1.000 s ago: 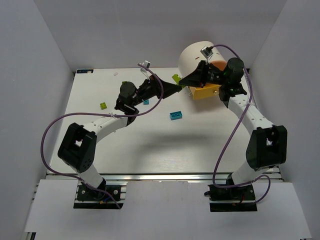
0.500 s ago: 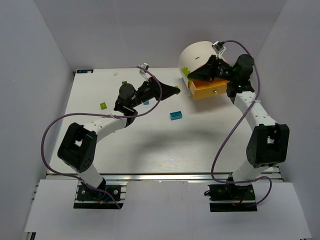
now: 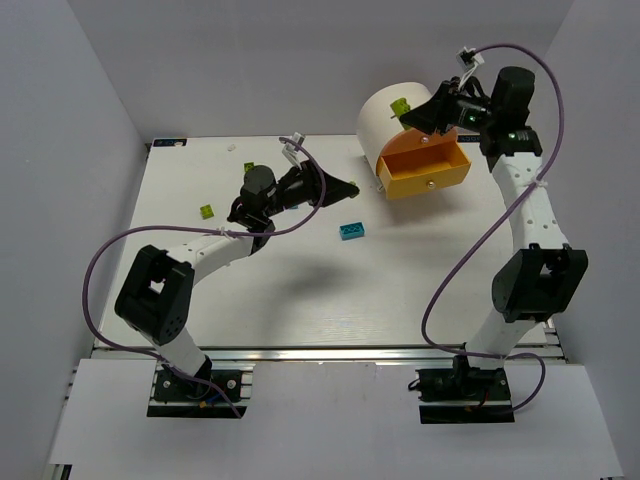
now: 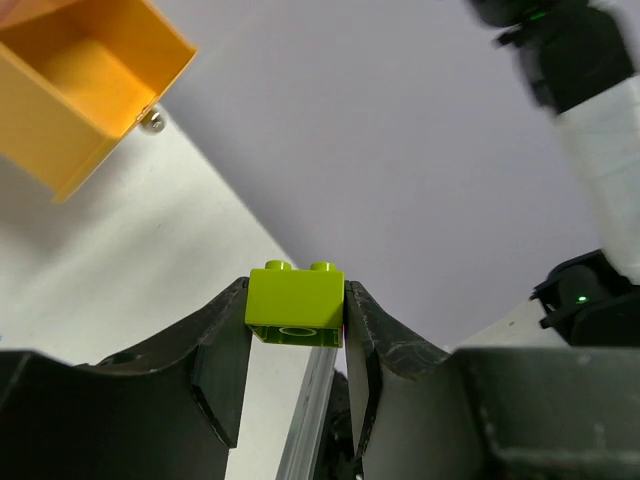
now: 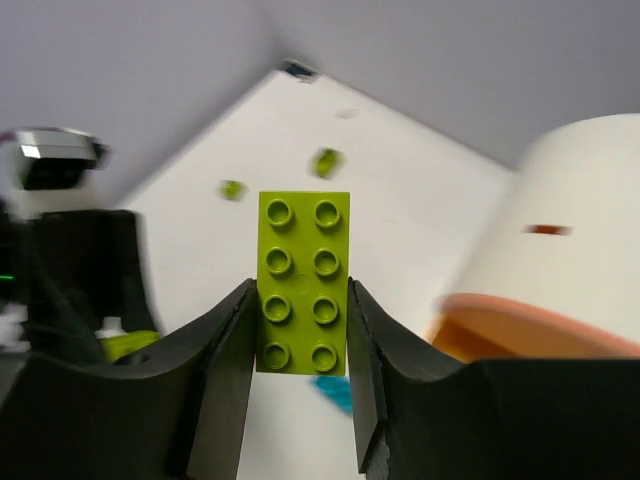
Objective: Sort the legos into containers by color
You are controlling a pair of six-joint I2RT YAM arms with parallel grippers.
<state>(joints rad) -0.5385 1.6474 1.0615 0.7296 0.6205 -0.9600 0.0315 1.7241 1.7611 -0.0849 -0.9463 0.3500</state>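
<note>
My left gripper [image 3: 352, 187] is shut on a small lime brick [image 4: 297, 305], held above the table left of the open yellow-orange drawer [image 3: 425, 172]. My right gripper [image 3: 405, 113] is shut on a long lime brick [image 5: 303, 282], which also shows in the top view [image 3: 399, 106], raised over the cream-white cabinet [image 3: 382, 118]. A cyan brick [image 3: 351, 230] lies mid-table. A lime brick [image 3: 207, 210] lies at the left, and another [image 3: 249, 167] lies further back. The drawer [image 4: 75, 85] looks empty in the left wrist view.
White walls close in the table on three sides. The right arm [image 3: 525, 200] reaches high along the right side. A purple cable [image 3: 150, 235] loops off the left arm.
My right gripper has moved with the long lime brick, from in front of the cabinet to above it. My left gripper has come down a little with its brick.
</note>
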